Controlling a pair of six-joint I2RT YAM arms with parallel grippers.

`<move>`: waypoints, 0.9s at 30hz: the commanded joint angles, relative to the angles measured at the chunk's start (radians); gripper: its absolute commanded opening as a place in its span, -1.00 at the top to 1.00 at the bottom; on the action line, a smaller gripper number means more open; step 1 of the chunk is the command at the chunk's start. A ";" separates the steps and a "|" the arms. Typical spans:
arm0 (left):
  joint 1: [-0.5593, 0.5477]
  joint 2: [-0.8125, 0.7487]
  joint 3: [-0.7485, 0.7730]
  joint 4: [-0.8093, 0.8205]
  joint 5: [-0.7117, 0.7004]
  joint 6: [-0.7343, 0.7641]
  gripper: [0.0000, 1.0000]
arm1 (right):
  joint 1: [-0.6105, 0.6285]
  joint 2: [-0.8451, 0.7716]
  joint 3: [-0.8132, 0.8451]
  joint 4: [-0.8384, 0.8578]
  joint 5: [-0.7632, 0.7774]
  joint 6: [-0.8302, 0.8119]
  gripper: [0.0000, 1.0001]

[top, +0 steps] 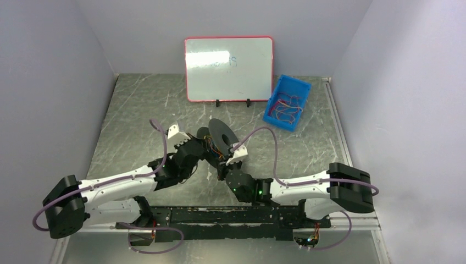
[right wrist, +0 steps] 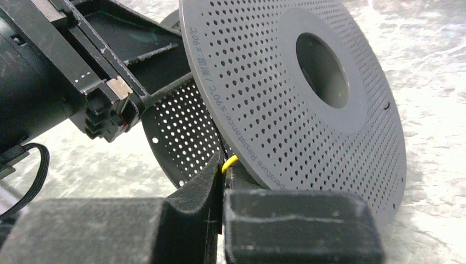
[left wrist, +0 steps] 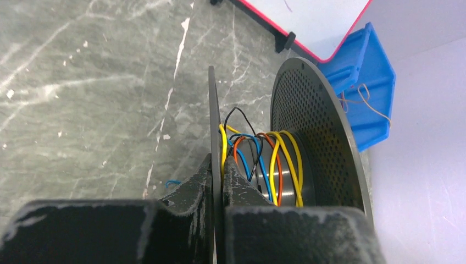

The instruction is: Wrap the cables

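Note:
A grey perforated spool (top: pixel 222 133) is held off the table mid-scene. My left gripper (left wrist: pixel 218 176) is shut on the spool's thin near flange (left wrist: pixel 212 110). Yellow, orange, blue and black cables (left wrist: pixel 277 159) are looped round the hub between the two flanges. In the right wrist view, the spool's outer flange (right wrist: pixel 297 104) fills the frame. My right gripper (right wrist: pixel 224 171) is shut on a yellow cable (right wrist: pixel 230 162) right at the spool's edge. In the top view the left gripper (top: pixel 202 144) and right gripper (top: pixel 226 159) meet at the spool.
A blue bin (top: pixel 297 84) with several loose thin cables (top: pixel 288 108) stands at the back right. A red-framed whiteboard (top: pixel 228 69) stands at the back. A short blue wire scrap (left wrist: pixel 173 182) lies on the marbled table below the spool.

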 commanded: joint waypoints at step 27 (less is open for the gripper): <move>-0.004 0.327 -0.211 0.451 0.600 -0.211 0.86 | -0.071 0.371 0.031 -0.026 0.373 0.052 0.94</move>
